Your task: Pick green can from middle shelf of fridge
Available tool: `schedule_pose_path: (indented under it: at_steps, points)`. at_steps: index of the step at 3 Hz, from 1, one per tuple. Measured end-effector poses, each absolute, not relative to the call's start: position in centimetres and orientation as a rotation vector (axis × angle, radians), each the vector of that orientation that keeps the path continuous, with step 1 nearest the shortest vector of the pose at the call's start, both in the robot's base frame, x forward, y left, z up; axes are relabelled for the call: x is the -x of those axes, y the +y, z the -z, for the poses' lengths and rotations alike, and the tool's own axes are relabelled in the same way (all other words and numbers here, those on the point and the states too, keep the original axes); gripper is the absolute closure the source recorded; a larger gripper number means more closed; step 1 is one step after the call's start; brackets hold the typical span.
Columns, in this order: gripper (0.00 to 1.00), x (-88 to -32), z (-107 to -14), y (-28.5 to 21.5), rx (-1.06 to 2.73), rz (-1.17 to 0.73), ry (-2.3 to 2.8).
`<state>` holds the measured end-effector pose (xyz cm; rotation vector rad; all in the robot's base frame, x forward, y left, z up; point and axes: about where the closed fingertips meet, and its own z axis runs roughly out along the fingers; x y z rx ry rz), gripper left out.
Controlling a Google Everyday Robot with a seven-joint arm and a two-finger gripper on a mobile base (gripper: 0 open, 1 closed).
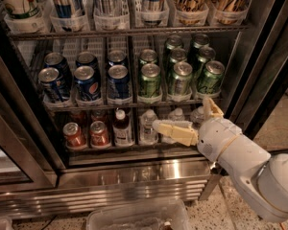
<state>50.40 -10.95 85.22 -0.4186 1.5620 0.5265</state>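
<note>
Camera view: the gripper (194,116) hangs empty, fingers spread, before the bottle rack, just below the middle shelf (125,103). The green can (210,78) nearest it stands untouched at the fridge's (134,176) right. Approach step, apparently; next it must rise and straddle that can.

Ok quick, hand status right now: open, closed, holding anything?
Hand: open and empty, in front of the bottle rack, just below the green cans on the middle shelf.
</note>
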Motion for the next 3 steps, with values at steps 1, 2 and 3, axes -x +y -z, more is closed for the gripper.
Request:
schedule_pose_path:
  at_steps: [1, 2, 3]
  points:
    - [0.00, -51.1, -85.3, -11.5, 0.430, -0.356, 1.527]
    - [0.00, -50.9, -85.9, -11.1, 0.431, -0.211, 1.477]
    - [0.00, -49.9, -87.1, -10.5, 0.404, -0.090, 1.417]
